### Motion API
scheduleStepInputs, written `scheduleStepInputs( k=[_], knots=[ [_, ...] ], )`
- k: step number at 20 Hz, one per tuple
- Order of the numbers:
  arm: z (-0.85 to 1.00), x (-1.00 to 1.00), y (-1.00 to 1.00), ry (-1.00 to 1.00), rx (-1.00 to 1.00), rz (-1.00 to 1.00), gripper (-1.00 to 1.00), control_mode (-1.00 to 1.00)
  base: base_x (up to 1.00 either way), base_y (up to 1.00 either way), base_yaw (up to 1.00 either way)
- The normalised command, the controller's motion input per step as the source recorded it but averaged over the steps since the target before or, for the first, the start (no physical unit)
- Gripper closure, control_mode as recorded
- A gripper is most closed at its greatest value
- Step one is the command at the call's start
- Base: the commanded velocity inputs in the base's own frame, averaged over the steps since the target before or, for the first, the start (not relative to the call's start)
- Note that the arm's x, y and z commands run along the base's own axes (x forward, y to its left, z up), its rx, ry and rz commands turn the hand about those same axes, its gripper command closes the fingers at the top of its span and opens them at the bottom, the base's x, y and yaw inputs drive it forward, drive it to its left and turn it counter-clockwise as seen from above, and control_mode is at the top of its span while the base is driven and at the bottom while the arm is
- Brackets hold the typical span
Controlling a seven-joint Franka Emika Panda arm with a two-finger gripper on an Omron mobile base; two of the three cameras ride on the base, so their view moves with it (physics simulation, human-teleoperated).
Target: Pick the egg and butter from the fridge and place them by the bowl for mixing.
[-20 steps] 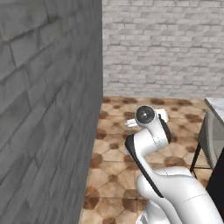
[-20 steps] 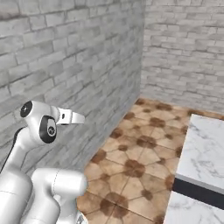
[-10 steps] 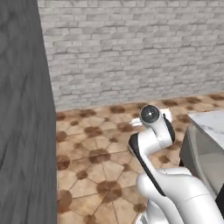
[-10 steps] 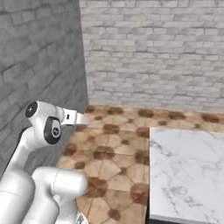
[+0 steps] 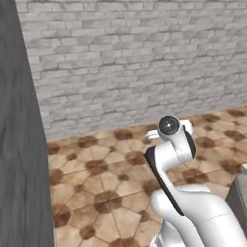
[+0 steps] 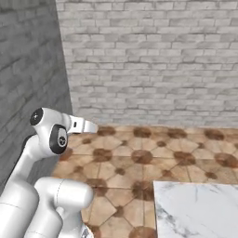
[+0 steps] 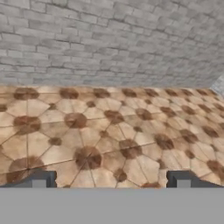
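The egg, the butter, the fridge and the bowl are out of view. My gripper (image 7: 112, 181) is open, its two dark fingertips (image 7: 41, 178) set wide apart with nothing between them. It points out over a brown tiled floor toward a grey brick wall. In the right base view the white hand (image 6: 83, 125) juts rightward from the raised arm, well above the floor.
A white marble counter (image 6: 200, 209) fills the lower right of the right base view, and its grey edge (image 5: 239, 193) shows in the left base view. A dark brick side wall (image 5: 19, 144) stands at the left. The tiled floor (image 5: 101, 169) lies open ahead.
The whole picture has shifted: the base has turned, so the side wall slid left and the back wall now faces me. The arm keeps the same pose.
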Motion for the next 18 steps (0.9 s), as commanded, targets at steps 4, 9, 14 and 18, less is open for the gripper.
scheduleStepInputs(
  k=[4,9,14,18],
  knots=[
    [0.0,0.0,0.0,0.0,0.0,0.0,-1.0,1.0,1.0,0.23,-0.22],
    [0.0,0.0,0.0,0.0,0.0,0.0,-1.0,1.0,1.0,0.02,-0.35],
    [0.0,0.0,0.0,0.0,0.0,0.0,-1.0,1.0,1.0,0.05,-0.51],
    [0.0,0.0,0.0,0.0,0.0,0.0,-1.0,1.0,1.0,0.06,-0.59]
  ],
)
